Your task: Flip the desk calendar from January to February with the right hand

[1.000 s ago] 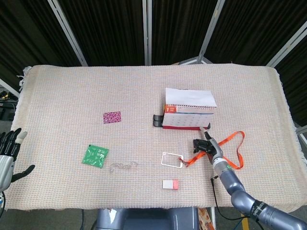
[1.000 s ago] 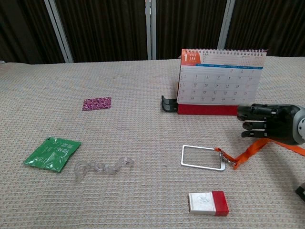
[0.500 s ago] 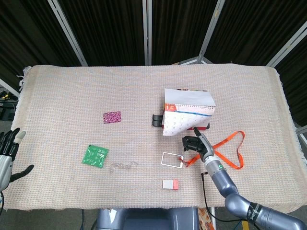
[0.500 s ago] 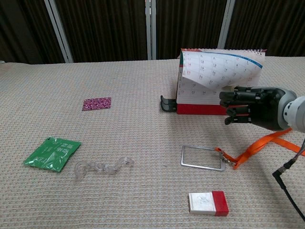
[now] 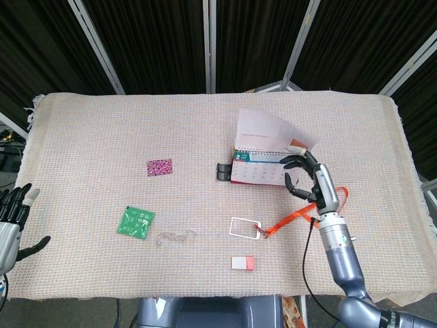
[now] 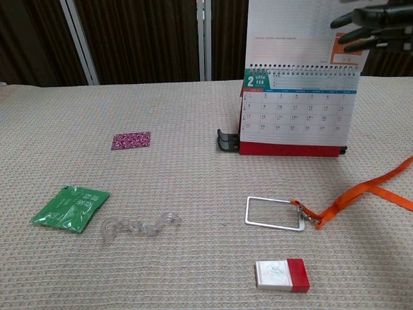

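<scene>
The desk calendar (image 6: 293,123) stands on its red base at the centre right of the table, its front now showing a green "2" page (image 5: 256,171). The January sheet (image 6: 303,32) is lifted straight up above the spiral binding, its back facing me (image 5: 270,128). My right hand (image 5: 306,174) holds that sheet by its right edge, raised above the calendar's right end, fingers (image 6: 368,26) visible at the top right of the chest view. My left hand (image 5: 12,215) hangs at the table's left edge, fingers apart, holding nothing.
An orange lanyard (image 6: 368,190) with a clear badge holder (image 6: 274,213) lies in front of the calendar. A red-and-white small box (image 6: 282,274), a clear plastic chain (image 6: 139,226), a green packet (image 6: 70,208), a purple patterned square (image 6: 131,140) and a black clip (image 6: 228,141) lie around.
My right hand rose from the table in front of the calendar to above its right end, carrying the January sheet up and over. The February page now shows.
</scene>
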Action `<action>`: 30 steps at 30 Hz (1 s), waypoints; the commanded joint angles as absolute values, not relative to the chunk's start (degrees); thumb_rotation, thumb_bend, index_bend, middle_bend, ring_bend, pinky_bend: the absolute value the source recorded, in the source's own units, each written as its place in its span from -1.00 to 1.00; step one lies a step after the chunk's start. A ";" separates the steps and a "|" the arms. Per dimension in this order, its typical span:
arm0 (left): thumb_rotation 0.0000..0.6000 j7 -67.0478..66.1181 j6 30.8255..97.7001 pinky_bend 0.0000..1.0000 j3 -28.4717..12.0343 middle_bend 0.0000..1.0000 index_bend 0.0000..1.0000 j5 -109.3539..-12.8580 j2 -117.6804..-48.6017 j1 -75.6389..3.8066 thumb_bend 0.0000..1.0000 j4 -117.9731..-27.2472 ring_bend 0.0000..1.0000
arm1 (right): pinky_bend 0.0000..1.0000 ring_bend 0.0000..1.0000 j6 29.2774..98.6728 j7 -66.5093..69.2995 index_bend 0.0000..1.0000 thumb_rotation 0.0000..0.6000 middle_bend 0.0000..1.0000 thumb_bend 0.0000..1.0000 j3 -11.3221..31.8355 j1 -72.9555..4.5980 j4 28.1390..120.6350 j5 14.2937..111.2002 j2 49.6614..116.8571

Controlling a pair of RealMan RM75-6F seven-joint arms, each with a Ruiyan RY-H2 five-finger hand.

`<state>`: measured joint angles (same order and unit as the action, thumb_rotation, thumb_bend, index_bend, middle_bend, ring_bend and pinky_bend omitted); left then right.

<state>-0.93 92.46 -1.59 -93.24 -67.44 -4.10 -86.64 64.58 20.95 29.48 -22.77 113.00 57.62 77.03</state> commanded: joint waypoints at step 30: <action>1.00 -1.80 90.13 -1.00 -1.67 -1.00 -1.00 -92.06 -68.40 -5.19 -0.73 -85.75 -1.00 | -1.00 -1.00 64.32 16.09 -0.94 1.00 -0.83 -0.69 20.21 -31.10 84.31 75.23 77.60</action>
<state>-1.79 90.13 -1.67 -92.06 -68.40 -5.19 -85.75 56.85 13.59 20.64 -33.50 82.73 68.57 78.27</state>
